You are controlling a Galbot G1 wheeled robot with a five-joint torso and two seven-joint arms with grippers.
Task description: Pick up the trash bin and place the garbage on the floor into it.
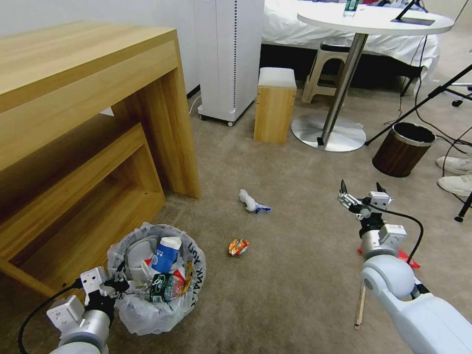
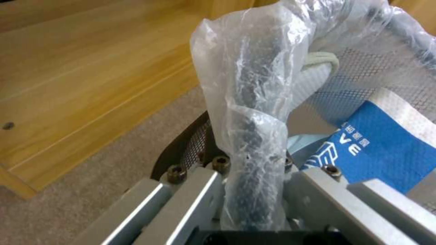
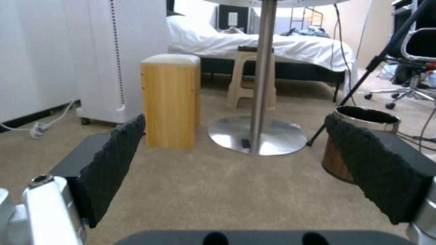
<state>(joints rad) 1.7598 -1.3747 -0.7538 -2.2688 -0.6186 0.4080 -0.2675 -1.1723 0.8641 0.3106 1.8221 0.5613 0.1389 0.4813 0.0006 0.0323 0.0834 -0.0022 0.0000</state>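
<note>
Left tool (image 1: 114, 285) clamps the trash bin (image 1: 156, 278) rim beside the desk (image 1: 83, 128); right tool (image 1: 363, 192) hovers wide open, empty.

Wooden desk (image 1: 83, 93) at left; white tower appliance (image 1: 229, 54) and small wooden stool (image 1: 275, 104) beyond; round white table (image 1: 376, 19) on a steel pedestal; brown wood-grain bin (image 1: 403, 149) beside it.

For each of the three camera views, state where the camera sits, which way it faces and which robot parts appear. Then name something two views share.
Head view: on the head, looking down at the floor; left gripper and right gripper show.
Left wrist view: on the left wrist, facing the trash bin rim clamped in its jaws.
Right wrist view: on the right wrist, facing across the room between open fingers.
Shared: the wood-grain bin in head and right wrist views.
</note>
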